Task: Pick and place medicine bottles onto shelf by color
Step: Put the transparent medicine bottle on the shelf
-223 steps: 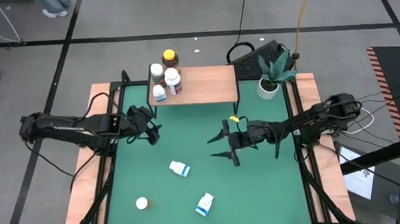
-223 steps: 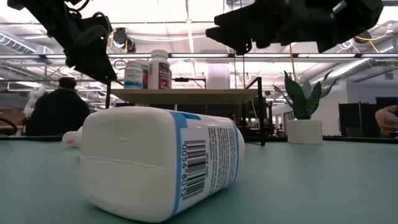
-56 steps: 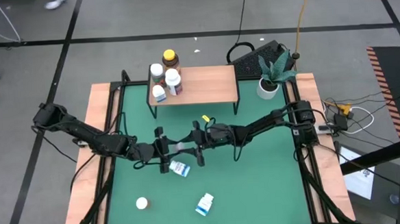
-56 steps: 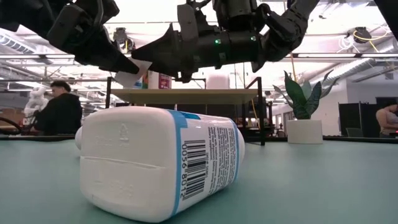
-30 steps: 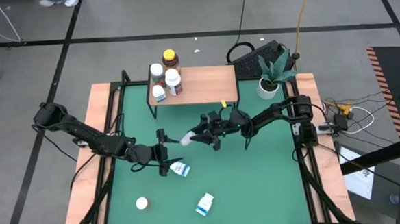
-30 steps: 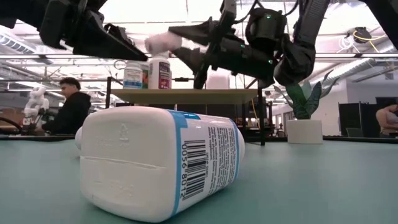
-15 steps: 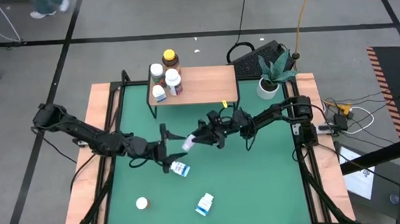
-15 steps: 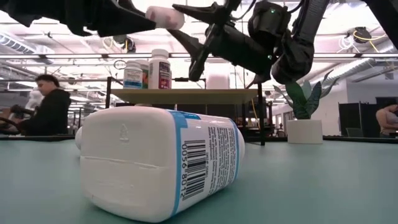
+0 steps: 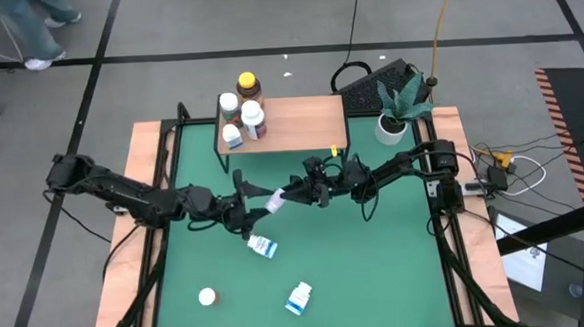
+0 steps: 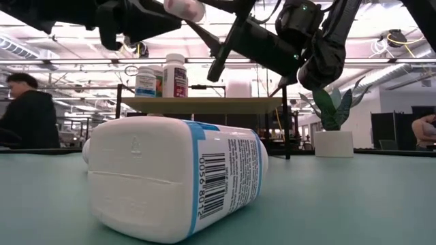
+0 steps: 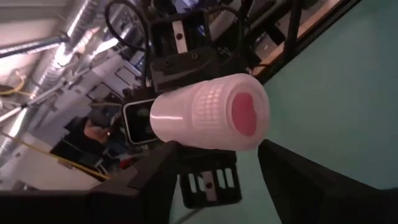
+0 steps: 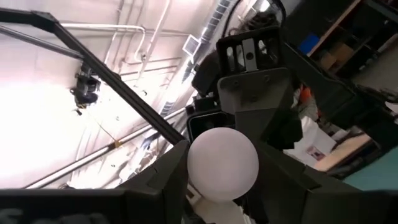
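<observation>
A small white medicine bottle (image 9: 272, 202) hangs in the air over the middle of the green mat, lying level. My right gripper (image 9: 286, 196) is shut on it from the table's right. My left gripper (image 9: 254, 210) faces it from the left, open. The bottle's ribbed cap end (image 11: 239, 115) points at the left wrist camera, above and between my left fingers (image 11: 146, 180); I see no touch. The shelf (image 9: 300, 123) stands at the far side. Several bottles stand at its left end, one of them amber with a yellow lid (image 9: 249, 86). My right gripper pinches the white bottle's sides near its base (image 12: 196, 168) between its two fingers. The fingers come level from the table's right and lie along the bottle. Its round base faces the wrist. The bottle is lifted clear of the mat, its cap end toward my left gripper.
Two white blue-labelled bottles (image 9: 262, 246) (image 9: 299, 298) lie on the near half of the mat. One of them fills the low view's foreground (image 10: 177, 177). A small white bottle (image 9: 208, 297) stands near left. A potted plant (image 9: 391, 126) stands at the shelf's right.
My right gripper has risen a little and rolled, and has taken the white bottle; the bottle is now level and clear of the mat. My left gripper has risen and moved toward the table's right, rolling, until its fingers reached the bottle's cap end.
</observation>
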`<state>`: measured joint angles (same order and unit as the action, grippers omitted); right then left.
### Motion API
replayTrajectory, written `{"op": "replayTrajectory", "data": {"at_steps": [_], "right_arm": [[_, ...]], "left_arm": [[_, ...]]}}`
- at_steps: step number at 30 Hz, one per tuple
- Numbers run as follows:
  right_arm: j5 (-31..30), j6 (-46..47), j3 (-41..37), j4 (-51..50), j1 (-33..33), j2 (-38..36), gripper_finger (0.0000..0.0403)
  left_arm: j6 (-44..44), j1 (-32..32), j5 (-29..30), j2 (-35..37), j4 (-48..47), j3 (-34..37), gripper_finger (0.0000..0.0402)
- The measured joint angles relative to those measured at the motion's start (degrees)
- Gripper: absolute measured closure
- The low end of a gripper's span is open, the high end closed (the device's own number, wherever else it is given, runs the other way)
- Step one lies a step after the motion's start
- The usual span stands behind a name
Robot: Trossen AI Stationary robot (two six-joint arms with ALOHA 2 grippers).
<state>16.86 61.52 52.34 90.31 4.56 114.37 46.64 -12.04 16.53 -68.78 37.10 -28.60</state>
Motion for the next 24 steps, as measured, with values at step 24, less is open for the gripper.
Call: {"op": "replayTrajectory", "data": {"at_steps": [24], "right_arm": [[2.94, 1.91, -1.25, -0.43, 1.81, 0.15, 0.0245]], "left_arm": [[-4.77, 0.71, 0.60, 4.23, -13.64, -5.79, 0.0109]]}}
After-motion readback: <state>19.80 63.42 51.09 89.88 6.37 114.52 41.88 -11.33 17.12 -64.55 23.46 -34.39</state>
